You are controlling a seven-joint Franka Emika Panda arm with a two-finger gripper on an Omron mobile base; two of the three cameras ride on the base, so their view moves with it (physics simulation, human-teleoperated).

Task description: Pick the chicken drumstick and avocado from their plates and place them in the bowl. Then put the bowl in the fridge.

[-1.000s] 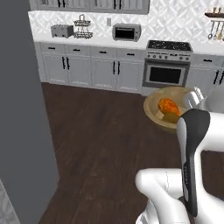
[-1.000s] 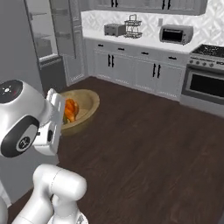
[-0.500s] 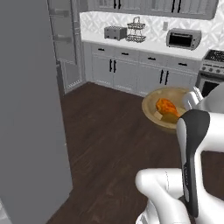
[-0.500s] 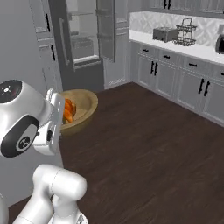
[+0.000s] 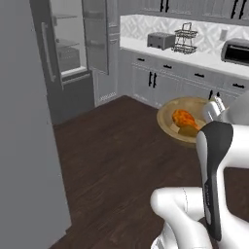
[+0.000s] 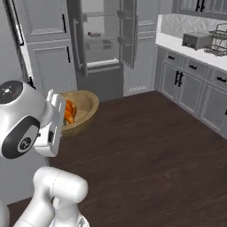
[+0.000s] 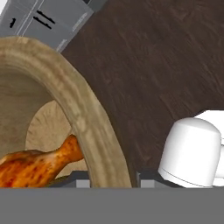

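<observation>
Wooden bowl (image 5: 184, 121) carried toward the open fridge (image 6: 101, 44), the drumstick riding inside.

Nearest the camera, the fingers (image 7: 81, 183) are nearly shut, pinching the bowl's rim wall, one tip inside and one outside in the hand view. Just beyond, the chicken drumstick (image 7: 37, 166) lies in the bowl at about 8 o'clock; the avocado I cannot make out. Loading looks finished, so the carry to the fridge is the step in hand. Farther off, at 12 o'clock in the right base view, the fridge stands with its door open; next the base likely needs to close in and the arm reach the bowl level onto a glass shelf (image 6: 99, 41).
</observation>
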